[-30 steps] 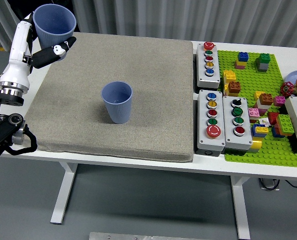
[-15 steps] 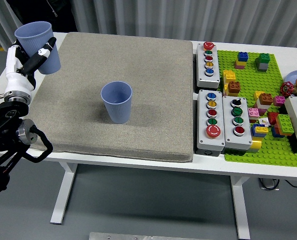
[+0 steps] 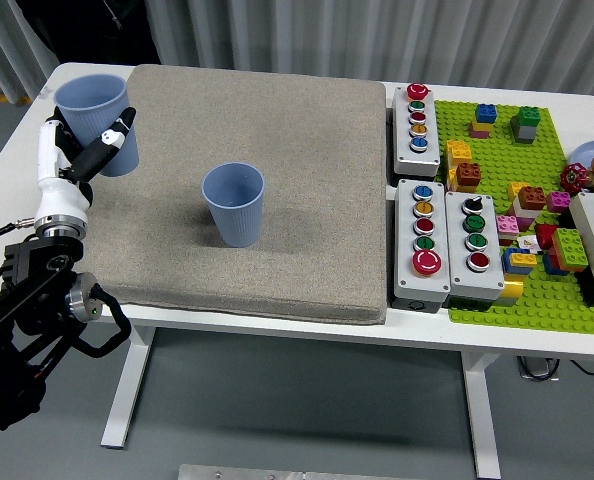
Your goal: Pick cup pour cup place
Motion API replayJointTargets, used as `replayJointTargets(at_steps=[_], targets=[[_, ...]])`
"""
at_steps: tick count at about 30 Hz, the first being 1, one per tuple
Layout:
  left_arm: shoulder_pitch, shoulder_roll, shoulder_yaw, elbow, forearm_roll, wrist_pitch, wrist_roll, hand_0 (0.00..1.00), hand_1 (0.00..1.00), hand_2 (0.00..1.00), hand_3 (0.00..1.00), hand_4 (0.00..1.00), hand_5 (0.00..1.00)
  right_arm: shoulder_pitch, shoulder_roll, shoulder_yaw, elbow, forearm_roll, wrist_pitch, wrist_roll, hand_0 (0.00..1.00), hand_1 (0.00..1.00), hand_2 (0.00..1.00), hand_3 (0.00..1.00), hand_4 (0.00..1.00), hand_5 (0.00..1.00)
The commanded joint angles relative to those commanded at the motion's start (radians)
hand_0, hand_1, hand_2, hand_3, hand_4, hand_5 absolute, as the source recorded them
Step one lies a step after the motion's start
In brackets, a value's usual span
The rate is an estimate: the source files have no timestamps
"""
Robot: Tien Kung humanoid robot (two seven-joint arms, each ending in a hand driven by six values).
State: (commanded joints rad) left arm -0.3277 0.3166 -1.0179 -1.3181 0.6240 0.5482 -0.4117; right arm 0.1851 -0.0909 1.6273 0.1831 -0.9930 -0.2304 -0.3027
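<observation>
The held cup (image 3: 96,125) sits upright in the left hand (image 3: 82,150) over the mat's (image 3: 307,170) left edge, fingers wrapped round its side. The white forearm rises almost straight from the black arm at the lower left. A second cup (image 3: 234,204) stands upright mid-mat, well apart. Half a second ago the held cup was higher and further left, off the mat's corner; it has come down and inward. The button boxes (image 3: 433,240) and brick plate (image 3: 507,200) on the desk (image 3: 277,330) are unchanged.

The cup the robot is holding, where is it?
The held blue cup is in the left hand, upright at the grey mat's far left edge, left of the other cup.
</observation>
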Motion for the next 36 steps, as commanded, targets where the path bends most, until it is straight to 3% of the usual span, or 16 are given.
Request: replayJointTargets(at_steps=[5,15,24,36], targets=[[0.023,-0.025,0.008,0.026,-0.021,-0.006,-0.054,0.595,0.622,0.728,0.655,0.701,0.086,0.002,0.001,0.002,0.0,-0.002,0.0,0.0,0.706,0.635,0.568,0.567,0.002,0.067],[0.024,-0.032,0.062,0.097,-0.108,0.005,-0.115,0.605,0.628,0.716,0.655,0.712,0.104,0.01,0.0,0.002,0.001,-0.006,0.0,-0.004,0.706,0.635,0.568,0.566,0.002,0.067],[0.02,-0.035,0.085,0.148,-0.147,-0.001,-0.135,0.626,0.653,0.737,0.676,0.718,0.121,0.01,-0.001,0.001,0.0,-0.005,-0.001,-0.001,0.706,0.635,0.567,0.566,0.002,0.065],[0.016,-0.036,0.114,0.173,-0.163,-0.013,-0.142,0.641,0.664,0.746,0.687,0.737,0.135,0.011,-0.001,0.0,0.001,-0.003,-0.003,-0.003,0.706,0.634,0.566,0.567,0.002,0.06]])
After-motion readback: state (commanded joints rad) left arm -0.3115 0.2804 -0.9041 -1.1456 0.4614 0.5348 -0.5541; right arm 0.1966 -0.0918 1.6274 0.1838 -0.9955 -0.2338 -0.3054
